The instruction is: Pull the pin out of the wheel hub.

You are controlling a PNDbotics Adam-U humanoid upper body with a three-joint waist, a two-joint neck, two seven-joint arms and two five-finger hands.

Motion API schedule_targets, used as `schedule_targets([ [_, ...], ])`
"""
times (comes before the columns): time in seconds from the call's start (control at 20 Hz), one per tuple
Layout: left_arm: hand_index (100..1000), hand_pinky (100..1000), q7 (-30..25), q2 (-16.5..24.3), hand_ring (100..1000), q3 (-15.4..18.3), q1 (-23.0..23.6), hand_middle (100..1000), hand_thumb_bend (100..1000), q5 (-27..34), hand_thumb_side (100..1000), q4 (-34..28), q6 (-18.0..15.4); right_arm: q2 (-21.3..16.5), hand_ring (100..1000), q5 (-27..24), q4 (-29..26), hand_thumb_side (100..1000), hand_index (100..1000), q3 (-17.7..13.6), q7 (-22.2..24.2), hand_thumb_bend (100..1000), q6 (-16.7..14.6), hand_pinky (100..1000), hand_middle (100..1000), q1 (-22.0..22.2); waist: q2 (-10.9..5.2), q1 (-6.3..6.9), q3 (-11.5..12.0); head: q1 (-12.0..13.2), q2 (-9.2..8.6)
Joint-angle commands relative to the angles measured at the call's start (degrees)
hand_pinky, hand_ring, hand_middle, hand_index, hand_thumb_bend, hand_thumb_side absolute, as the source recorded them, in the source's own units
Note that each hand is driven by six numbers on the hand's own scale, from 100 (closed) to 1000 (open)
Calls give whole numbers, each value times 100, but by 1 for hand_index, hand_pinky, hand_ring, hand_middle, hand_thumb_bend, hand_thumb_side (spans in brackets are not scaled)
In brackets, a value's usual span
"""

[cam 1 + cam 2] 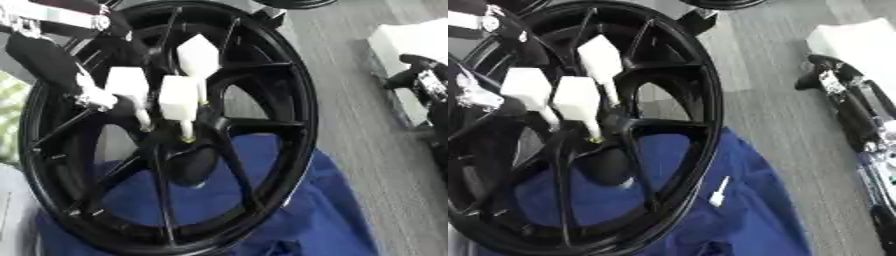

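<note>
A black spoked wheel (293, 115) stands tilted on a blue cloth (332, 220). Three pins with white block handles stick out of its hub (188, 145): one at the top (199, 57), one on the left (129, 85), and one nearest the middle (179, 97), whose thin shaft ends in a yellowish tip. My left hand (94, 97) comes in from the upper left and sits against the left pin's handle; its black parts blend into the wheel. My right hand (830, 80) rests idle at the right edge, fingers relaxed and holding nothing.
A white box (859, 40) lies at the upper right beside my right hand. A small white slender piece (719, 192) lies on the cloth by the rim. Part of another black wheel (297, 2) shows at the top edge. Grey floor (350, 100) lies to the wheel's right.
</note>
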Motion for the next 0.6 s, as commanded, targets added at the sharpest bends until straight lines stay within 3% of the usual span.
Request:
schedule_targets([
  [0.05, 839, 789, 25, 65, 774, 87, -97, 726, 473, -97, 515, 46, -69, -66, 696, 23, -42, 710, 854, -26, 30, 100, -11, 1000, 588, -24, -94, -32, -5, 27, -81],
  [0.6, 823, 772, -22, -41, 760, 81, -100, 705, 472, -347, 485, 281, -194, -30, 697, 25, -25, 713, 856, -38, 58, 100, -15, 1000, 588, -14, -88, -47, -19, 56, -100],
])
